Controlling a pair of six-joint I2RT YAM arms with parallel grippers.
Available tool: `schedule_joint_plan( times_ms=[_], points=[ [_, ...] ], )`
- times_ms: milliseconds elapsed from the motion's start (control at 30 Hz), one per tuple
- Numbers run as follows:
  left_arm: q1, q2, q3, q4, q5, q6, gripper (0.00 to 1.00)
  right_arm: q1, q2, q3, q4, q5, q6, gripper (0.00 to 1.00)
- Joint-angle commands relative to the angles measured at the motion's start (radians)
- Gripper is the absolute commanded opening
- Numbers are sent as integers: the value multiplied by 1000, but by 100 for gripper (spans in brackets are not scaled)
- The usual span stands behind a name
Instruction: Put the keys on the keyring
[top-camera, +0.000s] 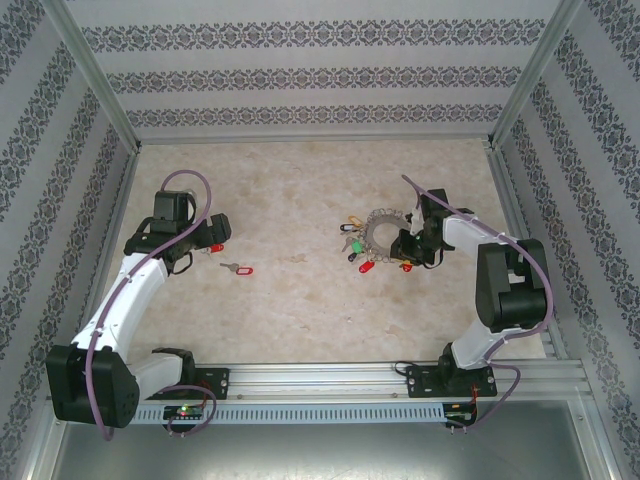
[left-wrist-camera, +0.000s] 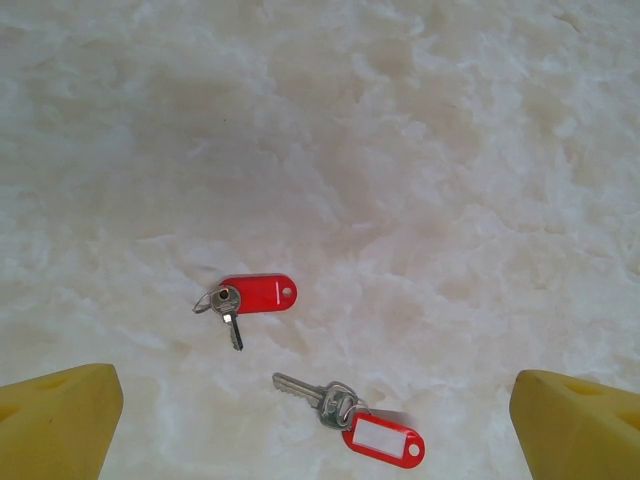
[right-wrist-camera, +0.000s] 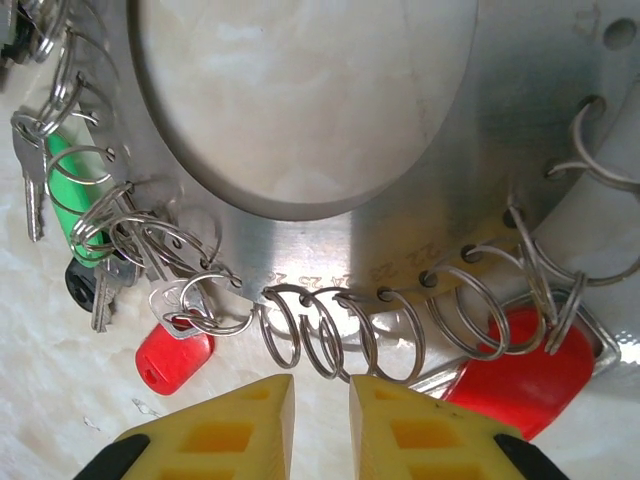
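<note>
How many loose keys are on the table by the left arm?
2, both red-tagged. The farther key lies mid-frame in the left wrist view. The nearer key lies below and right of it, not touching it. Others may be hidden from view.

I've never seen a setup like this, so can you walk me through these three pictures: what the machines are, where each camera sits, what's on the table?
These are two white robot arms bolted at the near edge of a pale table. The wide picture looks down from above and behind them. The other two come from wrist cameras, so the yellow blocks at the bottom are each pincer's own fingers. The left pincer stands wide open and empty near a red-tagged key and a second one lying loose. The right pincer has its fingers nearly together at the edge of the keyring, a flat metal ring rimmed with small wire loops, some carrying keys with green, red and dark tags. Whether it pinches a loop, I cannot tell.
</note>
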Motion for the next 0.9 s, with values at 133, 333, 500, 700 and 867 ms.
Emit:
schedule_joint_plan(
  times_ms=[133, 333, 500, 700, 867],
  points=[
    [-3, -14, 5, -35, -13, 3, 100, 16, 30, 33, -19, -5, -7, 21],
    [-3, -9, 12, -41, -11, 7, 100, 28, 55, 35, -12, -21, -3, 22],
    [-3, -3, 12, -41, 8, 3, 100, 30, 80, 44, -12, -6, -2, 23],
    [-3, -5, 12, -41, 13, 1, 100, 31, 78, 31, 4, -4, 5, 24],
    [-3, -7, 12, -40, 15, 0, 100, 31, 75, 12, 34, -5, 22, 24]
  ],
)
